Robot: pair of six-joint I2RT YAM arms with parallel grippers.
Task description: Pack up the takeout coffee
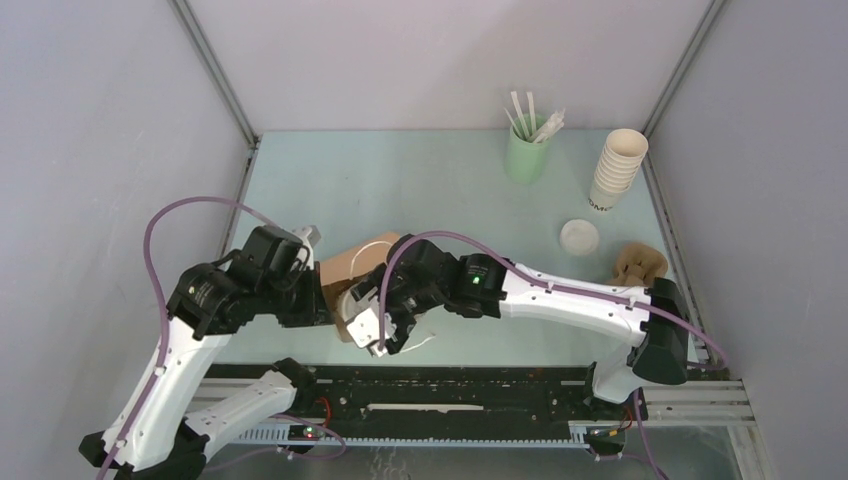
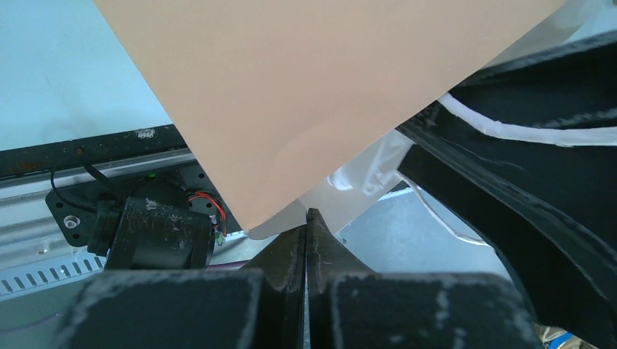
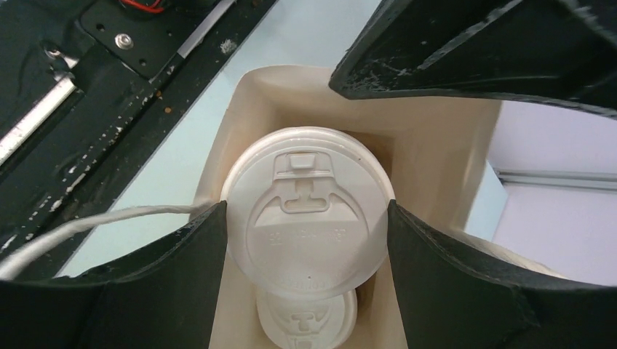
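Note:
The brown paper bag point(image 1: 350, 265) stands between both arms, its side filling the left wrist view point(image 2: 313, 94). My left gripper point(image 2: 307, 218) is shut, pinching the bag's rim at its fingertips. In the right wrist view I look down into the open bag point(image 3: 436, 160). My right gripper point(image 3: 307, 240) grips a takeout coffee cup with a white lid point(image 3: 309, 211), held at the bag's mouth. A second lidded cup point(image 3: 305, 320) sits deeper inside, just below it. From the top view the held cup's lid is partly visible beside my right gripper point(image 1: 375, 325).
At the back right are a green cup of white sticks point(image 1: 527, 150) and a stack of lidless cream cups point(image 1: 617, 168). A loose white lid point(image 1: 579, 237) and a crumpled brown thing point(image 1: 640, 265) lie near the right wall. The black rail point(image 1: 450, 385) runs along the near edge.

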